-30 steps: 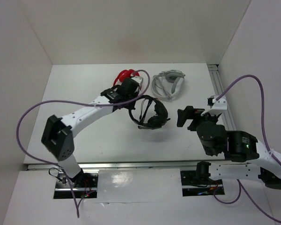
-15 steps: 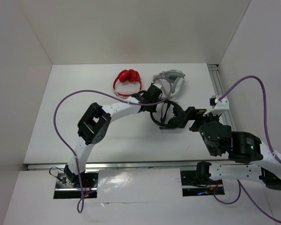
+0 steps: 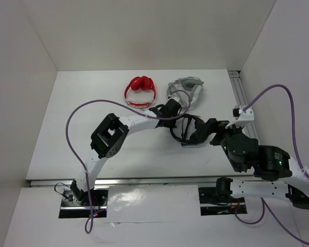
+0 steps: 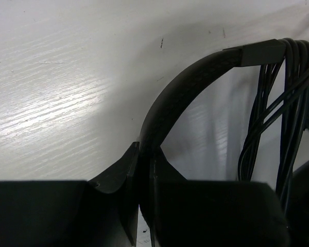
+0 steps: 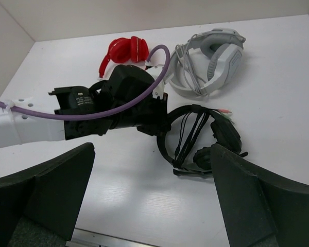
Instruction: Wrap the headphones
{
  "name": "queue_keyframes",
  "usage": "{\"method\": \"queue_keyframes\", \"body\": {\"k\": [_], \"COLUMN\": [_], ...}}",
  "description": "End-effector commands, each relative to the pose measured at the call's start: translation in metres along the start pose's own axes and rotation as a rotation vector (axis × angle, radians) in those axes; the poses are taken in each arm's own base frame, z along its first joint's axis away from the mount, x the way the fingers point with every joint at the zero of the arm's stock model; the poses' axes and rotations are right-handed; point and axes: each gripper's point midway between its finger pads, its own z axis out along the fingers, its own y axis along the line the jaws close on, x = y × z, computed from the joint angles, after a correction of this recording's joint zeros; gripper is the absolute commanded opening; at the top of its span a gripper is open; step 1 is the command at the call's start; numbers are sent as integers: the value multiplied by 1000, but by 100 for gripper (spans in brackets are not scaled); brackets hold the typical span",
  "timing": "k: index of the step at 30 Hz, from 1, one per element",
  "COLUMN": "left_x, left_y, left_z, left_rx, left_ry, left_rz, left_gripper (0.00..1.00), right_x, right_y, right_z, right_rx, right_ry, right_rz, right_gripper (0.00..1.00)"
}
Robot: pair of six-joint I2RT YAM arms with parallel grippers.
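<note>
The black headphones (image 3: 188, 129) lie at the middle of the table, their cable wound in several strands across the headband (image 4: 188, 85). They also show in the right wrist view (image 5: 202, 136), earcups to the right. My left gripper (image 3: 173, 119) is shut on the left side of the headband (image 4: 144, 172); it also shows in the right wrist view (image 5: 158, 119). My right gripper (image 3: 210, 131) is open and empty, just right of the earcups and partly hiding them in the top view. Its fingers stand wide apart (image 5: 152, 149), above the headphones.
Red headphones (image 3: 140, 90) and grey-white headphones (image 3: 185, 88) lie behind the black pair; both show in the right wrist view, the red headphones (image 5: 124, 51) and the grey-white headphones (image 5: 211, 56). A metal rail (image 3: 242, 98) runs along the right edge. The left arm's purple cable (image 3: 92, 105) loops above the table.
My left gripper has carried the black headphones to the right, up to the right gripper. The left arm has folded in. The right gripper has barely moved.
</note>
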Motion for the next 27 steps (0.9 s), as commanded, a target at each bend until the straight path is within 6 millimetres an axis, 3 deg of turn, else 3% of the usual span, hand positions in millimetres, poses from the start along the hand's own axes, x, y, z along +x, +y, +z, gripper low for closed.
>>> {"method": "queue_keyframes", "body": {"k": [1,2,5,6,7,8,10,11,14,15,16,17,18,19,20,21,22,23,24,27], "left_x": [-16,-10,-13,-8,-8,-3,-11,-7,-30,-30,-47,-51,-55,-56,-66,-72,-61,-59,-57,-30], "left_y": [-25,-22,-27,-29,-27,-23,-25,-20,-27,-16,-21,-23,-6,-3,-1,11,17,23,35,57], "left_z": [-2,1,-11,-15,-18,-21,-35,-39,-80,-89,-120,-136,-149,-166,-199,-218,-232,-250,-281,-327], "left_rx": [100,95,107,110,102,97,93,80,93,53,70,68,-7,-32,-35,-93,-122,-138,-135,-136], "left_ry": [-56,-48,-66,-59,-63,-56,-88,-84,-168,-187,-245,-273,-298,-314,-361,-408,-395,-410,-449,-455], "left_rz": [-59,-67,-73,-66,-66,-56,-54,-53,-57,-61,-69,-69,-93,-106,-133,-156,-153,-164,-194,-204], "left_gripper": [12,23,37,66,78,81,100,100,100,100,100,100,100,100,100,100,100,100,100,100], "right_x": [5,8,7,7,7,7,6,6,7,8,8,7,8,10,8,11,7,15,16,17], "right_y": [4,4,7,7,7,7,8,8,12,13,13,15,16,20,21,21,22,20,19,16], "right_z": [2,3,3,3,3,3,3,3,4,4,4,4,5,4,3,4,2,2,1,-5], "right_rx": [-5,-2,-14,-14,-14,-14,-17,-17,-26,-34,-34,-37,-34,-53,-64,-58,-70,-48,-35,-25], "right_ry": [9,12,14,14,14,14,10,10,15,20,20,16,19,28,29,39,43,76,92,150], "right_rz": [-9,-17,-8,-8,-8,-8,1,1,-8,-8,-8,1,-6,-8,0,-20,-4,-51,-23,-47], "right_gripper": [100,100,100,100,100,100,100,100,100,100,100,100,100,100,100,100,100,100,100,100]}}
